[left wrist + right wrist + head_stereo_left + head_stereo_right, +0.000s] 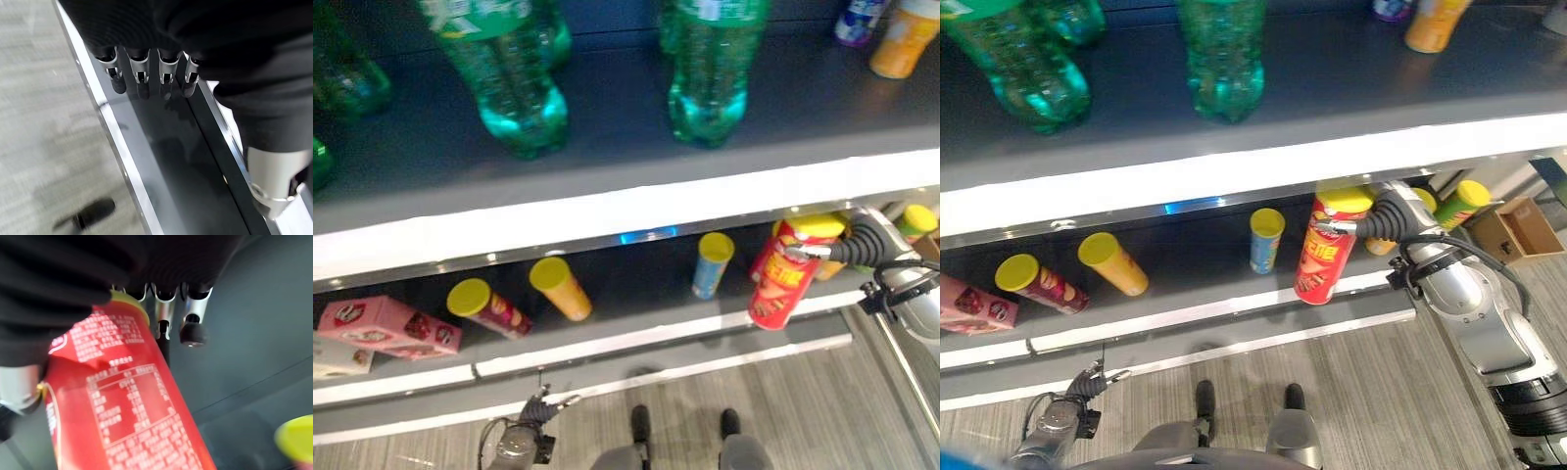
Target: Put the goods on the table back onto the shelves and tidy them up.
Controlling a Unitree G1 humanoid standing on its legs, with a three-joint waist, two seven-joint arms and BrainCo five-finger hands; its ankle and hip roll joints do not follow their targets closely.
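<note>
Red chip can (1328, 253) with yellow lid and white print; blue can (712, 264) and orange can (566, 290), both yellow-lidded. Green translucent bottles (703, 69) on a dark grey shelf (607, 127); pink box (386, 327) with white patches.

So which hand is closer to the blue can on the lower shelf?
Right. The right hand holds a red can just to the right of the blue can. The left hand hangs low over the floor, well below and left of it.
</note>
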